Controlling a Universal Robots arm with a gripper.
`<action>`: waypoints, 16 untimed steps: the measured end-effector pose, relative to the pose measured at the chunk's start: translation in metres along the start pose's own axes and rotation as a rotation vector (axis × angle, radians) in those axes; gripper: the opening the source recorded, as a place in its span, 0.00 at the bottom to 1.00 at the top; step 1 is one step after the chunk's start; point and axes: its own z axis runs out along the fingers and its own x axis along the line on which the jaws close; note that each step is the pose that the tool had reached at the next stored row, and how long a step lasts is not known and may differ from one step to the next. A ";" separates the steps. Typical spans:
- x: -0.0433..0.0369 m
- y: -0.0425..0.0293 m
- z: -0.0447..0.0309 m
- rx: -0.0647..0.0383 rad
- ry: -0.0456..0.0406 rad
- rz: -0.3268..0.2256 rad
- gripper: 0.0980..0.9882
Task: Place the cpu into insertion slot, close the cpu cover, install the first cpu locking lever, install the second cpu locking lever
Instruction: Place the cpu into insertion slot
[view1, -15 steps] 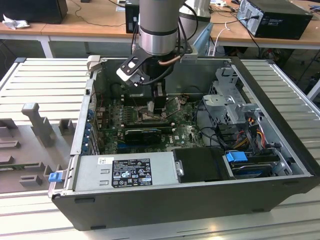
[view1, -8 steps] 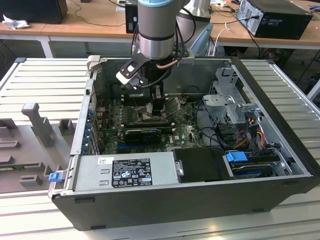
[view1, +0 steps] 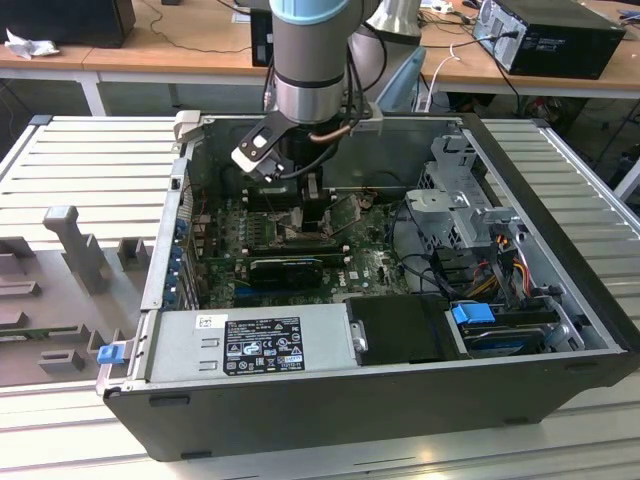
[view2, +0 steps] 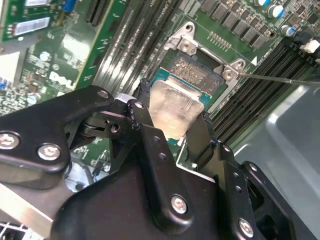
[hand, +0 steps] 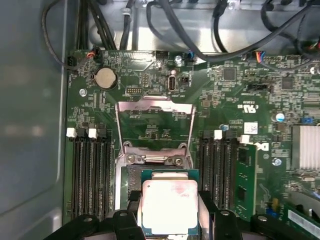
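Note:
The cpu (view2: 172, 107) (hand: 169, 205) is a small square chip with a silver-grey top and a green rim. My gripper (view2: 172, 114) (hand: 169, 212) is shut on it, one black finger (hand: 131, 212) against each side. The chip hangs partly over the insertion slot (view2: 194, 67) (hand: 132, 180), a dark square socket with a metal rim on the green motherboard; I cannot tell whether they touch. The cpu cover (hand: 154, 105) (view1: 345, 210) stands swung open beyond the socket. A thin locking lever (view2: 280, 79) sticks out from a socket corner. In the exterior view the gripper (view1: 300, 205) reaches down into the case.
Long black memory slots (hand: 90, 170) (hand: 215, 170) flank the socket, one holding a green module (hand: 245, 180). This module stands nearer the power supply (view1: 250, 340). Cables (hand: 200, 30) and a drive cage (view1: 460, 205) crowd the case, whose walls (view1: 560, 230) enclose everything.

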 end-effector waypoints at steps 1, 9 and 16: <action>0.0010 -0.0008 0.0015 0.000 0.0000 0.000 0.49; 0.0095 -0.0047 0.0185 0.006 -0.0004 0.012 0.49; 0.0101 -0.0052 0.0248 0.011 -0.0007 0.022 0.49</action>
